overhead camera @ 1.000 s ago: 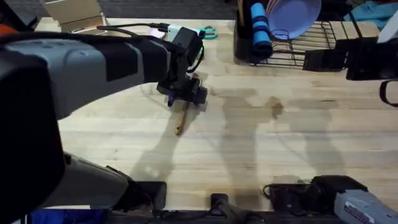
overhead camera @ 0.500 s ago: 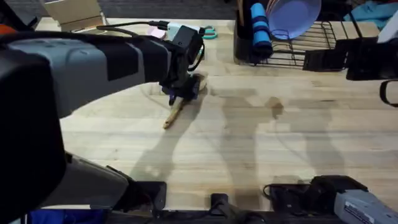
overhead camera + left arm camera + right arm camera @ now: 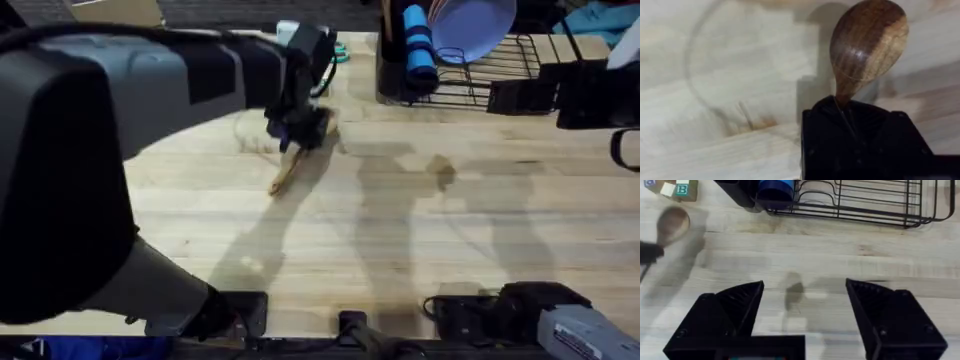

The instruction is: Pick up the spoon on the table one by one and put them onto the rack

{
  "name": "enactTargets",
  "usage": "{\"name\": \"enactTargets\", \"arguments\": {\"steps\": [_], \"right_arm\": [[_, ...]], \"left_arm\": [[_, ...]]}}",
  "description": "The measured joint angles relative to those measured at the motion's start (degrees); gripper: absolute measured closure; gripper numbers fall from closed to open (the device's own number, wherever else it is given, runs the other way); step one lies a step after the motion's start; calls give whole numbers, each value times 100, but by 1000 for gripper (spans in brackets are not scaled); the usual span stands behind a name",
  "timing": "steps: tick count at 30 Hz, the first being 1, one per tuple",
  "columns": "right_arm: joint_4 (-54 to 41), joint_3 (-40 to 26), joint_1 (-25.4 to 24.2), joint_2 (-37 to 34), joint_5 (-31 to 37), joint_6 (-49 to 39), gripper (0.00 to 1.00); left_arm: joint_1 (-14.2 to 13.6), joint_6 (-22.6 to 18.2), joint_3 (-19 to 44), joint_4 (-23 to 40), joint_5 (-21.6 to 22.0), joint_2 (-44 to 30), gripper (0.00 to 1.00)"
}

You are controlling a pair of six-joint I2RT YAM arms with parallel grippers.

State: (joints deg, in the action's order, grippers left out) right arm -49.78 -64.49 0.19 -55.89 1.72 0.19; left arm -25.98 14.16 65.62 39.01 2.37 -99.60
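The spoon [image 3: 292, 163] is sitting in the left gripper [image 3: 296, 128], clamped at the neck just below the bowl. In the left wrist view the bowl [image 3: 866, 46] is projecting beyond the black fingers [image 3: 860, 140], which are closing on the handle where it meets the bowl. In the overhead view the handle is slanting down and away from the gripper toward the near edge of the table [image 3: 420, 250], its tip low over the wood; whether that tip is touching the wood cannot be told. The spoon is standing over the far-centre part of the table, nearer the left than the rack [image 3: 480, 70].

The left arm is rising close under the camera and reaching from the lower left across toward the far centre, wrist bent downward over the spoon.

The right gripper [image 3: 805, 315] is hanging above bare wood with its fingers spread wide apart and nothing between them. In its wrist view the rack [image 3: 860, 202] is running along the far side of the table, and the spoon bowl [image 3: 672, 224] is showing well off to one side.

The rack is occupying the far right corner, carrying a blue roll [image 3: 417, 45] and a lavender plate [image 3: 470, 25]. Teal scissors [image 3: 338, 50] are lying at the far edge, just behind the left gripper. Open wood is lying between the spoon and the rack.
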Motion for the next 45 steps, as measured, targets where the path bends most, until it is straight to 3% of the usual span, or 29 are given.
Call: {"name": "enactTargets", "arguments": {"steps": [9, 14, 25, 30, 38, 45], "right_arm": [[0, 0, 0, 2, 0, 2, 6], [0, 0, 0, 2, 0, 2, 6], [-2, 0, 0, 0, 0, 2, 6], [0, 0, 0, 1, 0, 2, 6], [0, 0, 0, -1, 0, 2, 6], [0, 0, 0, 0, 0, 1, 6]], "left_arm": [[2, -1, 1567, 358, 0, -8, 959], [2, -1, 2154, 110, 0, -8, 957], [-19, 180, 2400, -1981, -578, -8, 957], [-230, 291, 2400, -3379, -696, -8, 957], [-551, 505, 2409, -4542, -734, -80, 957], [-614, 791, 2411, -5083, -734, -615, 956]]}}
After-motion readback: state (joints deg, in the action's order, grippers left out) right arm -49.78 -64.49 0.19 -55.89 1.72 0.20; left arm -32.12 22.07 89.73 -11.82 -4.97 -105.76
